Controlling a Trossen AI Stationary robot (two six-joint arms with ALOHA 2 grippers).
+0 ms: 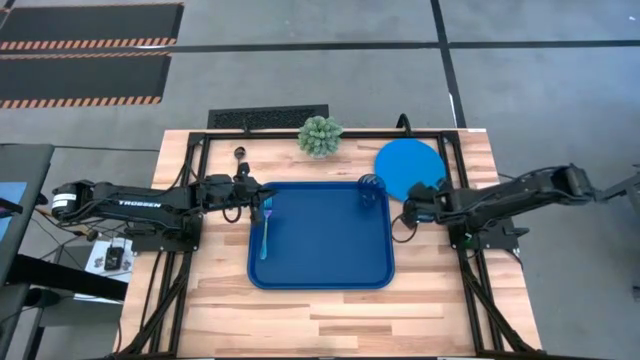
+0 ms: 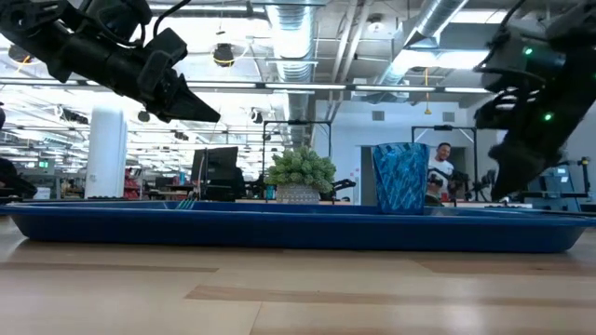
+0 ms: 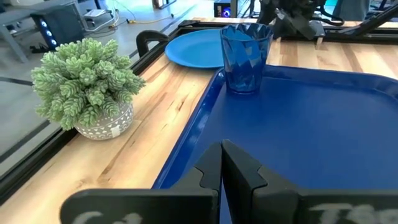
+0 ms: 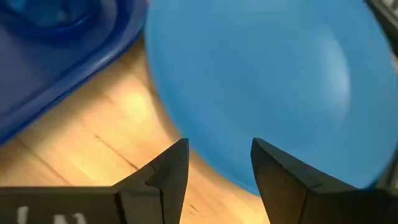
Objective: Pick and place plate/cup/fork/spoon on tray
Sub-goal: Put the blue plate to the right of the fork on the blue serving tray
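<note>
The dark-blue tray lies at the table's middle. The teal-handled fork lies flat in it along its left side. The translucent blue cup stands upright in the tray's far right corner and also shows in the left wrist view. The round blue plate lies flat on the table right of that corner. A small dark spoon lies on the table beyond the tray's far left corner. My left gripper is shut and empty above the tray's far left part. My right gripper is open just short of the plate's near edge.
A small potted green plant stands at the table's far edge between the spoon and the plate. Black frame rails run along the table's left, far and right sides. Bare wood lies in front of the tray.
</note>
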